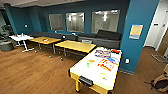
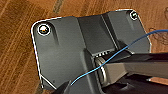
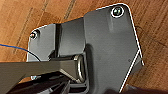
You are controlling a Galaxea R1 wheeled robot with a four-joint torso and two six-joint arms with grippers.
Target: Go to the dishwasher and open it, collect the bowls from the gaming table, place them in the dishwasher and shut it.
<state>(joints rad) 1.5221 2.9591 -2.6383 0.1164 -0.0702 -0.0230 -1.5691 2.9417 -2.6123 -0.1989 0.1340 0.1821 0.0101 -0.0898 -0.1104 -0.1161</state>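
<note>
The gaming table (image 1: 82,72), white-topped with a yellowish edge, stands at the lower right of the head view, its near end towards me. Colourful board-game boxes (image 1: 106,63) lie on its far half. Near the table's left side sit a small orange bowl (image 1: 91,61) and, just in front of it, a small bright green bowl (image 1: 88,65); both are blurred. A pale round patch (image 1: 103,75) lies nearer the front end. The dishwasher is out of view. Both wrist views look past the robot's dark plate onto wooden floor.
Two yellow-topped tables (image 1: 75,45) (image 1: 45,40) and a small white table (image 1: 21,38) stand to the left, and a dark sofa (image 1: 100,40) runs along the back wall. A teal pillar (image 1: 137,35) rises right of the gaming table. A brown bag (image 1: 160,83) lies at far right.
</note>
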